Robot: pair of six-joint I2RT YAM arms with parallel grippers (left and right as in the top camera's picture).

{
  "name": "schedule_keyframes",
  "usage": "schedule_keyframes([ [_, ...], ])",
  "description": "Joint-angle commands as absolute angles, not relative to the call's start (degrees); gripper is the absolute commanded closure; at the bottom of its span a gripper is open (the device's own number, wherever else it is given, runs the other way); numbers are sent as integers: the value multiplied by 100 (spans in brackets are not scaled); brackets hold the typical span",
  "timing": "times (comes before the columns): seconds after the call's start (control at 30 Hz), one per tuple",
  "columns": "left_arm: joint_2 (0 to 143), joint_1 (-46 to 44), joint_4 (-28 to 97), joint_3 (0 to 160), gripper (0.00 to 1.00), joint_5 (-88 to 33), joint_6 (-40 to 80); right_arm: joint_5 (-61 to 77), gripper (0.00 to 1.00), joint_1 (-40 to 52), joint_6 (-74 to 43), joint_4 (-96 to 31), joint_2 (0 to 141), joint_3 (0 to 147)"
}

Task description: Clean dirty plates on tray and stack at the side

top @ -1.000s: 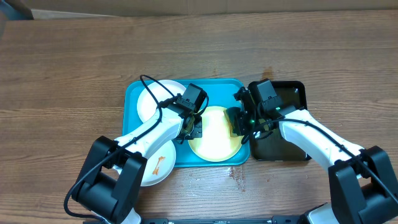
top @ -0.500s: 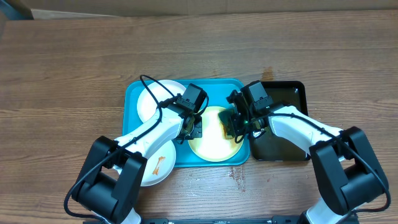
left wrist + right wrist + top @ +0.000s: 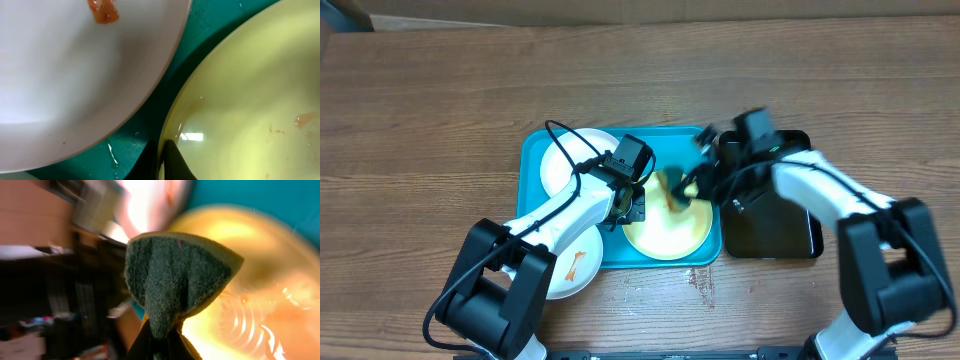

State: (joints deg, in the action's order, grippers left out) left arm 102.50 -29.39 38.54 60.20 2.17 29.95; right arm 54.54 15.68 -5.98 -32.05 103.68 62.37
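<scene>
Right gripper (image 3: 692,186), clamped on a dark green sponge (image 3: 175,280), holds it at the far edge of the yellow-green plate (image 3: 670,238) on the turquoise tray (image 3: 533,160); left gripper (image 3: 632,208) pinches that plate's left rim.

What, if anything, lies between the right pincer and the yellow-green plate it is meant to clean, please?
Only the sponge gripped in the right pincer, over the yellow-green plate; nothing else visible stands between them.
</scene>
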Motion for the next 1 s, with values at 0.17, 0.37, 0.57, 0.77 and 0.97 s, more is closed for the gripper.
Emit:
schedule_keyframes([
  [0.17,10350,-2928,3874,5972,96,298,3044,6097,96,1352,-556,-3975,9627,6510],
  [0.37,10350,-2928,3872,5972,96,298,3044,5894,96,1511,-794,-3719,9789,5861],
  [0.57,10348,-2928,3885,5972,96,298,3037,5699,96,1494,-1011,-3135,9848,5382],
  [0.77,10289,-2928,4219,6241,96,440,2978,4768,96,1308,-1004,-3957,9474,5859],
  [0.97,10027,-2930,4989,6860,96,1299,2978,3229,96,836,-1004,-5170,8862,6650],
])
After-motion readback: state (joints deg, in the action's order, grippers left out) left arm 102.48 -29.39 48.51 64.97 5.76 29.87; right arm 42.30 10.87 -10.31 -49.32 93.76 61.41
